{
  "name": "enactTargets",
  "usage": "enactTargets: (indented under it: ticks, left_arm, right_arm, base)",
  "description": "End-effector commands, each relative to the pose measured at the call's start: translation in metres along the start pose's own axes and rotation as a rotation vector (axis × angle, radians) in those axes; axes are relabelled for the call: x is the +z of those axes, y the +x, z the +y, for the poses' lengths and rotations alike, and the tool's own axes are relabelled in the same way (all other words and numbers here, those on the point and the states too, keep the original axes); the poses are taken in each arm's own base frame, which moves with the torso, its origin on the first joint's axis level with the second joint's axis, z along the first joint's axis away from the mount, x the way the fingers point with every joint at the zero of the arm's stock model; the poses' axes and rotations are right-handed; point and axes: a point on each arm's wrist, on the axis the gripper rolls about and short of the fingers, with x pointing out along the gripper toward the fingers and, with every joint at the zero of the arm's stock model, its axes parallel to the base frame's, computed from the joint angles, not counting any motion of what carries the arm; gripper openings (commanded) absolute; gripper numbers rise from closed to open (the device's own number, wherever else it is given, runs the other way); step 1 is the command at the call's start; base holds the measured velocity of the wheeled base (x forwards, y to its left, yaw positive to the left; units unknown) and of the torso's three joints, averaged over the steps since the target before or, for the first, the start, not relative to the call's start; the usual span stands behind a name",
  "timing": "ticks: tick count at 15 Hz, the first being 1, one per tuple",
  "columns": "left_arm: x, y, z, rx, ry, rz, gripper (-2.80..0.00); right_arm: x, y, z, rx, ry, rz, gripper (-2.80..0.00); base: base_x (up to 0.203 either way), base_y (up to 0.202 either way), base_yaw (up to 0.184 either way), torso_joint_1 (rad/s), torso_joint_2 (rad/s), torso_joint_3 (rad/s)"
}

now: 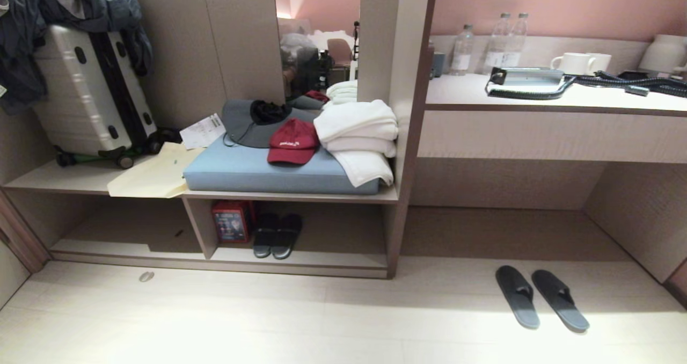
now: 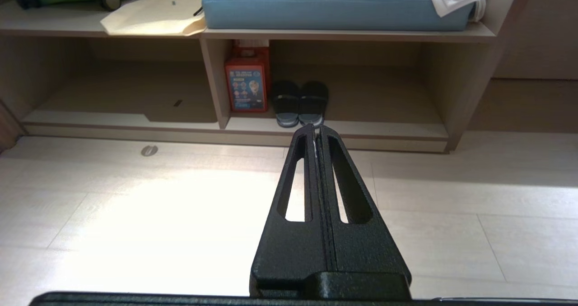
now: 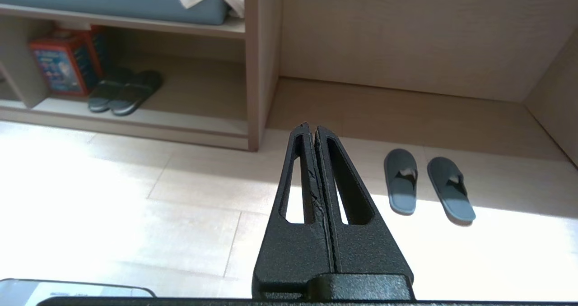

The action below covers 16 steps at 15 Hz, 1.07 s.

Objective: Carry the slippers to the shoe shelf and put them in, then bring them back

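Observation:
The slippers [image 1: 518,297] are a thin dark grey-blue pair lying side by side on the pale floor at the right, in front of the open space under the desk; the right wrist view also shows the slippers [image 3: 401,186]. The shoe shelf [image 1: 322,259] is the low taupe cubby at the left. My right gripper [image 3: 311,126] hangs shut and empty above the floor, well short of the pair and to their left. My left gripper [image 2: 315,127] is shut and empty too, pointing at the shoe shelf [image 2: 384,130]. Neither arm appears in the head view.
Chunky black slides [image 1: 277,235] and a red box [image 1: 232,221] fill the left part of the shelf's right compartment. Above lie a blue cushion [image 1: 268,173], a red cap [image 1: 292,141] and white towels [image 1: 357,133]. A suitcase [image 1: 91,90] stands at far left. The desk [image 1: 536,133] overhangs at right.

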Motion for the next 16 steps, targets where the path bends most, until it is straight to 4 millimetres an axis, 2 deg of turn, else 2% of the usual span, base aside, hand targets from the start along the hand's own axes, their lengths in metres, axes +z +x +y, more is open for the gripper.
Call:
enactTargets:
  ticks: [1,16]
  left_arm:
    - [-0.0004,0.0002,0.0000,0.000,0.000,0.002,-2.80]
    - [-0.0003,0.0002,0.0000,0.000,0.000,0.002,-2.80]
  right_arm:
    - [0.0000,0.0001,0.0000,0.000,0.000,0.001,-2.80]
    - [0.0000,0.0001,0.0000,0.001,0.000,0.001,-2.80]
  base:
    - [-0.199,0.000,0.001,-0.002,0.00,-0.002]
    - [-0.196,0.000,0.001,0.003,0.00,0.002]
